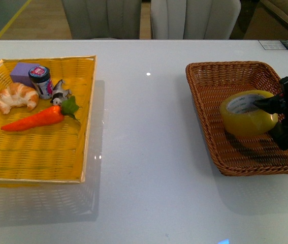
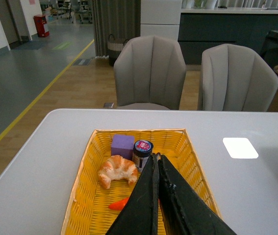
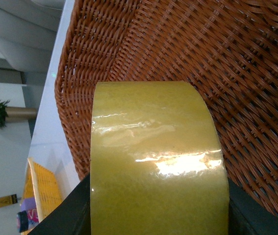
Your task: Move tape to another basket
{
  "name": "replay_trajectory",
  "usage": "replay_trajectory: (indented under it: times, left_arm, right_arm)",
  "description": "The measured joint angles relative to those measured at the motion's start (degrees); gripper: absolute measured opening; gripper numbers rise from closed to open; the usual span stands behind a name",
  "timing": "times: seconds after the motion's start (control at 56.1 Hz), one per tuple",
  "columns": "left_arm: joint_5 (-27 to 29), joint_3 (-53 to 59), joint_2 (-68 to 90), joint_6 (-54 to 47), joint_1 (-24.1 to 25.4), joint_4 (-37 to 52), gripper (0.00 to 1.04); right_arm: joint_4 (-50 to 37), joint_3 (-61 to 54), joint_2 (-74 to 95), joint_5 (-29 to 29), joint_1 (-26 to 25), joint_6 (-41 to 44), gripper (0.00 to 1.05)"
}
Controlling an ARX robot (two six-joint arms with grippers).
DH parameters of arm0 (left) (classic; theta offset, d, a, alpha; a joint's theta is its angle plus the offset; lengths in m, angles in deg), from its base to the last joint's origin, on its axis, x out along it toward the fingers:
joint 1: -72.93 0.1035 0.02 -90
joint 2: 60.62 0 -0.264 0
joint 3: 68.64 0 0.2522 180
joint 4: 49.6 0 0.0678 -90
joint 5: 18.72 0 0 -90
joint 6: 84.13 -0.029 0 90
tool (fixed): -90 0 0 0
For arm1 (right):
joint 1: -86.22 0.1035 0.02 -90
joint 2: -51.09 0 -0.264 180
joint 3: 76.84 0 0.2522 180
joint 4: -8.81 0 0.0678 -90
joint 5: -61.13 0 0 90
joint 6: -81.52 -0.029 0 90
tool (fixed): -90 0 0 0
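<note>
While clenched on the tape [image 1: 248, 113], reaches in from the robot's right as the right gripper [image 1: 275, 118], one black finger on each flat side of the roll. Holds the roll inside the basket [image 1: 204, 101], toward its right half and low over the woven floor; cannot tell whether touching it. Tips the core's opening up and toward the robot's left, setting the axis on a slant, neither upright nor flat. Covers part of the basket's right wall with the black arm. Shows, from the front, the dark-printed core and most of the braided rim. Shows, from the right wrist, only the glossy outer band, filling the middle, with dark fingers [image 3: 65, 218] at either side and sloping wicker behind; hides the core there. Shows, from the left wrist, the left gripper [image 2: 157, 164] pressed closed on nothing, above the yellow tray [image 2: 77, 196] and masking part of the carrot [image 1: 34, 118]. Finds in that tray also a croissant [image 1: 17, 96], a purple block [image 1: 23, 71] and a small jar [image 1: 41, 80], all in the far half. Leaves bare white table [image 1: 144, 152] between tray and basket, well apart. Adds two grey chairs [image 2: 151, 73] beyond the far edge.
</note>
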Motion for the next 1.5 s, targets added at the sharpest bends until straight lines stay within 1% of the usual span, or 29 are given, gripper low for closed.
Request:
replay_trajectory:
  times: [0.071,0.321,0.339,0.41,0.463,0.553,0.606,0.642,0.677,0.731,0.891,1.141,1.212,1.248,1.408,1.462,1.48,1.497]
  left_arm:
    - [0.0,1.0,-0.9,0.0,0.0,-0.1,0.02]
    - [0.0,1.1,-8.3,0.0,0.1,-7.0,0.02]
    - [0.0,1.1,-8.9,0.0,0.1,-7.5,0.02]
    - [0.0,1.1,-10.9,0.0,0.1,-9.5,0.02]
    - [0.0,1.1,-12.0,0.0,0.1,-10.5,0.02]
    - [0.0,1.1,-14.2,0.0,0.1,-12.7,0.02]
    - [0.0,1.1,-15.1,0.0,0.1,-13.6,0.02]
    - [0.0,1.1,-16.0,0.0,0.1,-14.4,0.02]
    - [0.0,1.1,-16.7,0.0,0.1,-15.1,0.02]
    - [0.0,1.1,-17.7,0.0,0.1,-16.1,0.02]
    - [0.0,1.1,-20.4,0.0,0.1,-18.8,0.02]
    - [0.0,1.1,-23.8,0.0,0.1,-22.3,0.02]
    - [0.0,1.0,-29.6,0.0,0.1,-30.1,0.02]
    - [0.0,1.0,-31.5,0.0,0.1,-31.7,0.02]
    - [0.0,1.1,-33.1,0.0,0.1,-32.6,0.02]
    - [0.0,1.0,-33.2,0.0,0.1,-32.6,0.02]
    - [0.0,1.0,-33.2,0.0,0.1,-32.6,0.02]
    - [0.0,1.0,-33.2,0.0,0.1,-32.6,0.02]
  right_arm:
    - [0.0,1.3,1.1,0.1,0.1,-0.8,0.46]
    - [2.3,4.3,2.4,0.5,0.5,-1.0,0.46]
    - [2.3,4.3,2.4,0.6,0.6,-0.9,0.47]
    - [2.3,4.0,2.4,0.8,0.6,-0.8,0.59]
    - [2.3,3.3,2.3,0.7,0.5,-0.6,0.66]
    - [2.2,1.0,0.9,0.5,0.5,-0.3,0.82]
    - [2.2,-0.1,-0.3,0.2,0.3,0.0,0.89]
    - [2.2,-1.2,-1.8,0.1,0.0,0.5,0.96]
    - [2.2,-2.0,-3.2,-0.1,-0.2,0.7,0.97]
    - [2.1,-3.4,-5.9,-0.4,-0.7,1.3,0.95]
    - [2.6,-8.2,-15.5,-1.7,-2.4,3.4,0.96]
    - [8.1,-18.7,-34.6,-4.8,-6.0,7.2,0.96]
    - [11.9,-22.5,-43.0,-6.1,-7.7,9.3,0.96]
    - [13.6,-23.8,-46.3,-6.3,-8.4,9.9,0.96]
    - [27.7,-28.2,-67.6,-8.4,-12.5,14.4,0.96]
    - [35.8,-29.0,-79.1,-10.1,-14.9,16.9,0.96]
    - [35.9,-29.8,-82.0,-9.5,-15.4,18.6,0.93]
    - [35.3,-30.7,-84.8,-8.4,-15.9,22.2,0.90]
